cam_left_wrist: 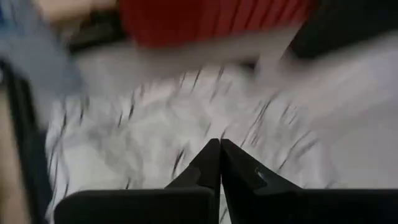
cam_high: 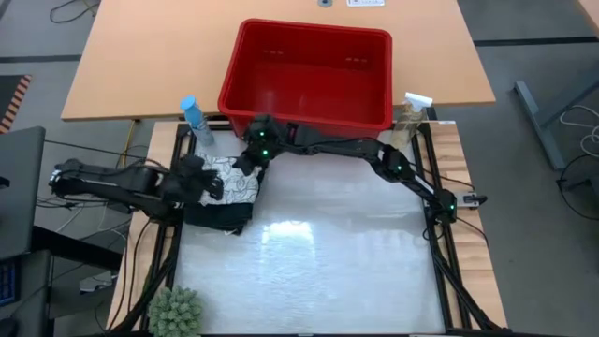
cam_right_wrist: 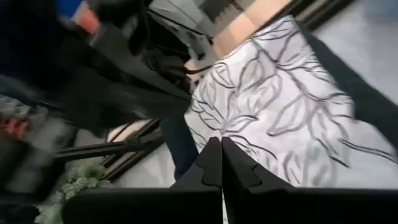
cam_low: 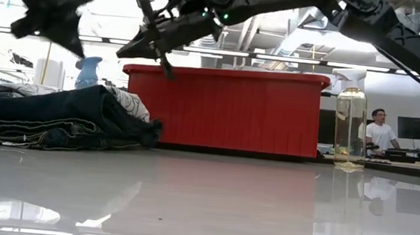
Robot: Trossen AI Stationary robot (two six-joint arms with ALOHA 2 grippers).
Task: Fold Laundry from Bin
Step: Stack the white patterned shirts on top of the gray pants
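The red bin sits just behind my right gripper. The folded dark trousers lie under my left gripper, the white leaf-print cloth on top, below both grippers. Both are clenched shut, empty, above the cloth

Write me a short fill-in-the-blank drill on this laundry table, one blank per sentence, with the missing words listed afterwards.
1. The large rectangular plastic bin at the table's far edge is coloured ____.
2. The white cloth with grey leaf print lies on top of the folded dark ____.
3. The right claw hangs above that cloth with its fingers ____.
4. The clear spray bottle with the white nozzle stands on the bin's ____ side in the high view.

Missing words: red; trousers; shut; right
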